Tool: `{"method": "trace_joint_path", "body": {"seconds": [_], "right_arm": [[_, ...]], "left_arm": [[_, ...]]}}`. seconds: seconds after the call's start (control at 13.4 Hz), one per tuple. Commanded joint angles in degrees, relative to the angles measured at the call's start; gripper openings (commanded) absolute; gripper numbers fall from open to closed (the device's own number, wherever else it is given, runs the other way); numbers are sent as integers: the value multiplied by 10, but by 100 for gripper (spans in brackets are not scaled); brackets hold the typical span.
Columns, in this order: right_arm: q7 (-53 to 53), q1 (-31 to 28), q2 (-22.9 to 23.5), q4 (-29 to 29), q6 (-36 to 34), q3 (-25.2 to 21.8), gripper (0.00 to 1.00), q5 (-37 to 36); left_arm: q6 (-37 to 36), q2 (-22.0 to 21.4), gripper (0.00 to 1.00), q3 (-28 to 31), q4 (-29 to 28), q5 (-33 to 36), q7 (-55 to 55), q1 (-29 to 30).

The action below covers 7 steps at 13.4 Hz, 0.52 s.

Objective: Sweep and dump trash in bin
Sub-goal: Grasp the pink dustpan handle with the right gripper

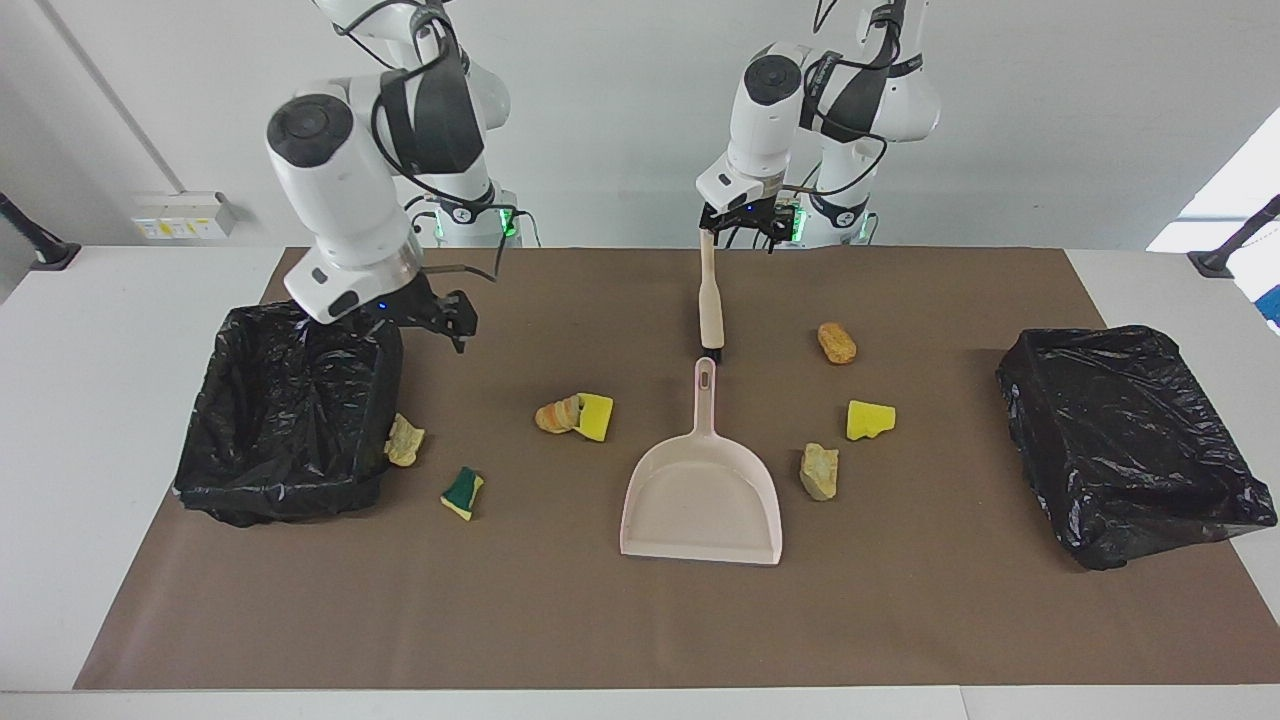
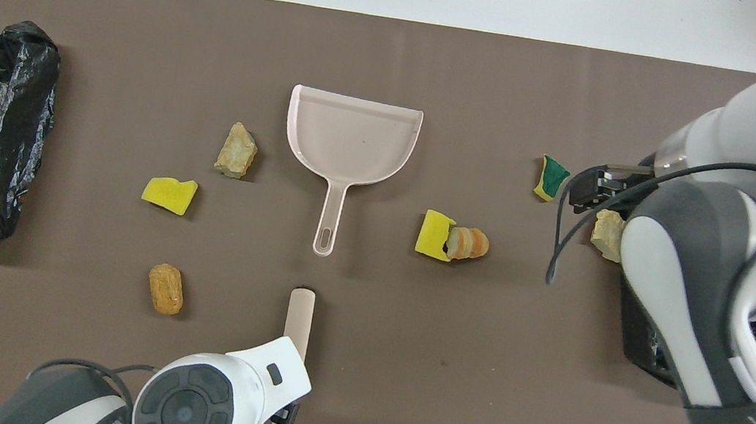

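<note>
Several trash scraps lie on the brown mat around the beige dustpan (image 1: 700,490). They are an orange lump (image 1: 837,343), a yellow sponge (image 1: 870,420), a tan lump (image 1: 819,471), a yellow sponge touching a bread lump (image 1: 578,416), a green-and-yellow sponge (image 1: 462,493) and a tan lump (image 1: 405,440) against the bin (image 1: 290,420). My left gripper (image 1: 712,232) is open above the far end of a beige brush (image 1: 710,305), which points toward the dustpan's handle. My right gripper (image 1: 455,320) hangs open and empty over that bin's edge.
A second black-bagged bin (image 1: 1130,440) stands at the left arm's end of the table. The brown mat (image 1: 600,620) covers the table's middle, with white table (image 1: 60,450) around it. In the overhead view the right arm (image 2: 722,290) hides most of the bin beneath it.
</note>
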Motion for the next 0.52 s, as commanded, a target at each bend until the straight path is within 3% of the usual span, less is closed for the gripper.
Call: {"method": "trace_joint_path", "body": {"seconds": [0.0, 0.22, 0.45], "right_arm": [[75, 45, 35, 3, 47, -1, 100, 8], [162, 93, 61, 3, 84, -1, 100, 16], [232, 138, 81, 7, 125, -1, 100, 42]], "left_arm": [[75, -5, 100, -18, -64, -27, -25, -22], [120, 38, 99, -56, -67, -42, -46, -21], [138, 59, 86, -61, -67, -42, -68, -15]]}}
